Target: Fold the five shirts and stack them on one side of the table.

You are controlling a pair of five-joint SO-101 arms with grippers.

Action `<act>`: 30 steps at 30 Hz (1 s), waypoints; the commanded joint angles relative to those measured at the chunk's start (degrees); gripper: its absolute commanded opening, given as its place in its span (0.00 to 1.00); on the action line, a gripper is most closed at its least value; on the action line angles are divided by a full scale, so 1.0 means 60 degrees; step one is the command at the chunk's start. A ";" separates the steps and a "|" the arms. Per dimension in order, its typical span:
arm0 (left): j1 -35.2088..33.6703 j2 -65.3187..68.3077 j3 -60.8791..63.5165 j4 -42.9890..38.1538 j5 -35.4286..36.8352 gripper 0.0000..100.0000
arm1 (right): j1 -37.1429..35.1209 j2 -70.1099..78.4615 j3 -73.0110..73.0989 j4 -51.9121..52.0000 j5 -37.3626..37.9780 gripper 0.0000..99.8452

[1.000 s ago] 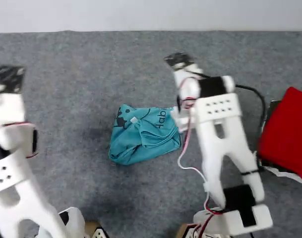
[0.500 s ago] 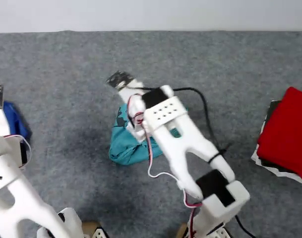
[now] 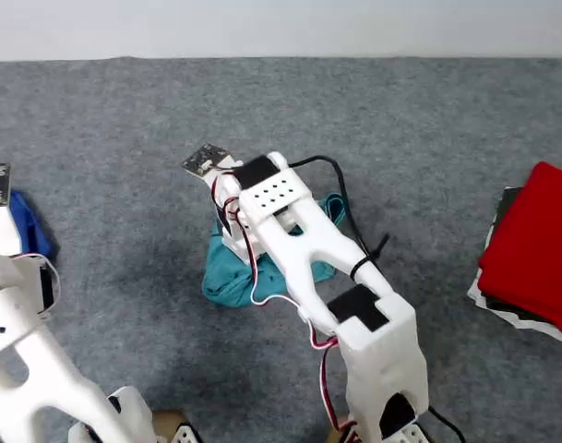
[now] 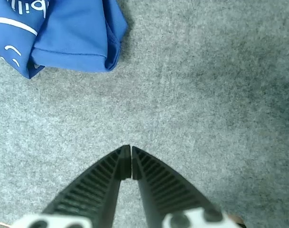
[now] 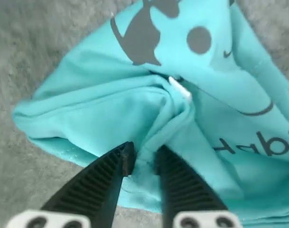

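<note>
A grey felt-like surface [image 3: 428, 120] runs up to a plain white wall [image 3: 281, 28]. In the last second the white right arm [image 3: 290, 231] has swung from the right-hand edge of the bunched teal cloth shirt with dark print [image 3: 227, 281] across to its left-hand part, and it now lies over most of the garment in the high view. The shirt itself sits in the same place at the middle of the surface, loosely bundled rather than flat.

In the right wrist view the right arm's jaws are a little apart, straddling a raised fold of the teal cloth [image 5: 182, 95], and they look set around it rather than clamped.

The white left arm [image 3: 13, 305] has drawn back toward the left edge, uncovering a blue cloth shirt with white print [image 3: 27, 226]. The left arm's jaws are pressed together on nothing, above bare surface near that shirt [image 4: 63, 33].

A folded red cloth shirt [image 3: 534, 254] lies at the far right edge, well apart from the teal one.

The shift probably means a fresh grasp on the teal shirt's other side, to straighten or fold it. This garment's folding looks unfinished, and the shirts are not yet stacked together.
</note>
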 commanded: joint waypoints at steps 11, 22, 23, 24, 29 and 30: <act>0.0015 -0.0205 -0.0037 0.0015 -0.0044 0.00 | -0.0007 -0.0110 -0.1553 0.2249 0.1905 0.01; 0.0044 -0.0205 -0.0037 -0.0308 -0.0073 0.00 | 0.0300 -0.1853 -0.0850 0.2557 0.3927 0.01; 0.0044 -0.0205 -0.0037 -0.0308 -0.0073 0.00 | 0.0300 -0.2117 -0.0454 0.2557 0.4147 0.01; 0.0044 -0.0205 -0.0037 -0.0308 -0.0088 0.00 | 0.0300 -0.2396 -0.0029 0.2557 0.4366 0.01; 0.0059 -0.0176 -0.0037 -0.0322 -0.0088 0.00 | 0.0608 -0.3538 0.2007 0.2527 0.5348 0.01; 0.0059 -0.0176 -0.0037 -0.0381 -0.0088 0.00 | 0.0769 -0.3656 0.2300 0.2527 0.5553 0.01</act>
